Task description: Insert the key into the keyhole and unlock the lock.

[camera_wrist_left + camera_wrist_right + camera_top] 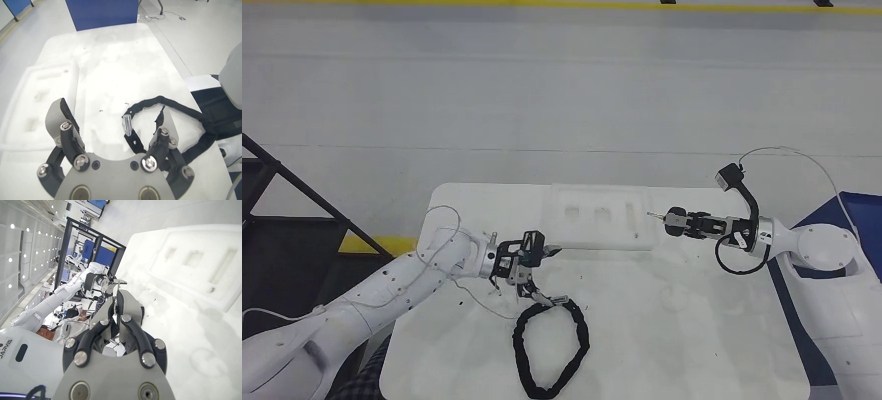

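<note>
A black fabric-covered chain lock lies in a loop on the white table near its front edge. Its silver metal cylinder end points up between the fingers of my left gripper, which is open and is still well above the table, touching nothing. The chain curves away past one finger. My right gripper is held above the table's right part, shut on the key, whose thin tip points toward the left arm. The key blade sticks out past the closed fingertips.
A white foam tray with several rectangular recesses lies at the table's back middle, between the two arms. Bare tabletop spreads between the lock and the right gripper. A blue panel stands beyond the table's far end.
</note>
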You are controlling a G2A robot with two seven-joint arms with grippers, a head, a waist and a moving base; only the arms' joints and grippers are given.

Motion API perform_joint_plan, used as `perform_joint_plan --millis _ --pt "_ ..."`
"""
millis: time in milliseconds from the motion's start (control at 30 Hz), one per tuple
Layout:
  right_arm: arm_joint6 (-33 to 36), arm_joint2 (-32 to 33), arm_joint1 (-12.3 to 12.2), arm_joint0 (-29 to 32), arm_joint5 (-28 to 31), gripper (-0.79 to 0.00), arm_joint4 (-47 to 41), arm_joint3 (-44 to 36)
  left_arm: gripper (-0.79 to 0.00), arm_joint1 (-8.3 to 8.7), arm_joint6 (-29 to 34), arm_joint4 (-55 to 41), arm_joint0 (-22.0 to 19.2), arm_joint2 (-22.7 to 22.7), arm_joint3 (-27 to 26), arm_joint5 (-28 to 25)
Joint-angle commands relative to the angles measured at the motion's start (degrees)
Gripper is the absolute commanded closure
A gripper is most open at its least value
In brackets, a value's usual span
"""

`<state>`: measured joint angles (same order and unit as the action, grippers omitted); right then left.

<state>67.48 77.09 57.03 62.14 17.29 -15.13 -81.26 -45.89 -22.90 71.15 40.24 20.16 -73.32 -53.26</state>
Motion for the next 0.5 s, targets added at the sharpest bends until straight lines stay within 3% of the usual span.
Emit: perform_joint_plan --millis 0,133,467 --pt "0.00 0.00 0.00 0.00 0.00 0.000 0.00 0.00 -0.785 0.35 3.68 -0.92 0.51 0.83 -0.95 0.40" --pt "0.00 0.00 0.00 0.00 0.00 0.000 0.00 0.00 -0.785 0.79 8.77 -0.09 2.30 1.79 -3.73 3.27" --pt "0.00 0.00 0.00 0.00 0.00 0.000 0.00 0.00 -0.785 -0.37 7.68 4.32 4.85 2.05 -3.45 4.07"
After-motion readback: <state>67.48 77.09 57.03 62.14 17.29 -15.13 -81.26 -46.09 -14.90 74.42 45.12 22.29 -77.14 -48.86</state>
